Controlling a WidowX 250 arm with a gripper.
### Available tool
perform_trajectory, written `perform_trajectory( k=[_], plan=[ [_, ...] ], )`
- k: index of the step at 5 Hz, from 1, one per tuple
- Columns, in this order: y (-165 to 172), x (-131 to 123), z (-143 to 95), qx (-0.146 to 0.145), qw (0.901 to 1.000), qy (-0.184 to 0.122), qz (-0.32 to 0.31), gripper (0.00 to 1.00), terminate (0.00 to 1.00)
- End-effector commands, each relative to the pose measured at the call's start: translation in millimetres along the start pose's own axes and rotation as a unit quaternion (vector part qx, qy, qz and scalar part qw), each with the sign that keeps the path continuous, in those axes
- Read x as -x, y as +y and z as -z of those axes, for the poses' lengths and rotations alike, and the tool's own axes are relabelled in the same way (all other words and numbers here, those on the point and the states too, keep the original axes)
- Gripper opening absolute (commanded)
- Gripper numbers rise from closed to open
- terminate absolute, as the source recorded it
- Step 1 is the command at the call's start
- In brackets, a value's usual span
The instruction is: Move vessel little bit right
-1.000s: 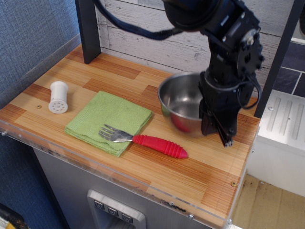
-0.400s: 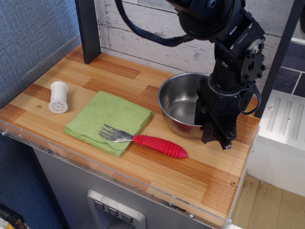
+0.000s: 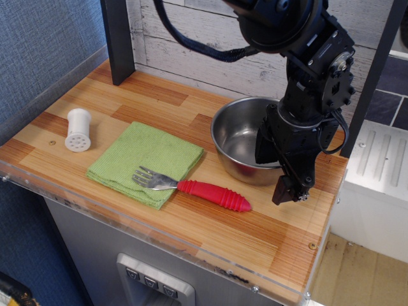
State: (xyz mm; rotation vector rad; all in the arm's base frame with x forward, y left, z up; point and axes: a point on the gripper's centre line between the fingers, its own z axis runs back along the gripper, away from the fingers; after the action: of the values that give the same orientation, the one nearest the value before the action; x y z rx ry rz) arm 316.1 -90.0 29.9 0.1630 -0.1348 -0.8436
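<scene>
The vessel (image 3: 237,139) is a shiny steel bowl with a rolled rim. It stands flat on the wooden counter (image 3: 159,102), right of centre. My gripper (image 3: 275,171) points down over the bowl's right wall. Its jaws are spread and straddle the rim. One finger (image 3: 264,150) is inside the bowl and the other (image 3: 287,190) is outside, by the near right side. The arm hides the bowl's right rim.
A green cloth (image 3: 146,160) lies left of the bowl. A red-handled fork (image 3: 210,193) rests partly on the cloth, just in front of the bowl. A white shaker (image 3: 78,129) stands at the far left. The counter's right edge (image 3: 335,185) is close to the gripper. A black post (image 3: 118,41) stands at the back.
The bowl was held one second ago and still sits flat on the counter. The jaws have spread apart and let go of the rim.
</scene>
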Motion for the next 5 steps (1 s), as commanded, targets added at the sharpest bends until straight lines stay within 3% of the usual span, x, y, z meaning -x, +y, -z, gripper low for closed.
perform_trajectory(
  k=[1,2,5],
  plan=[
    [1.7,0.5,-66.3,-0.057,0.9966,-0.053,0.029,1.00,0.00],
    [3.9,9.0,-89.1,-0.055,0.9936,-0.097,0.020,1.00,0.00],
    [3.9,9.0,-89.1,-0.055,0.9936,-0.097,0.020,1.00,0.00]
  ],
)
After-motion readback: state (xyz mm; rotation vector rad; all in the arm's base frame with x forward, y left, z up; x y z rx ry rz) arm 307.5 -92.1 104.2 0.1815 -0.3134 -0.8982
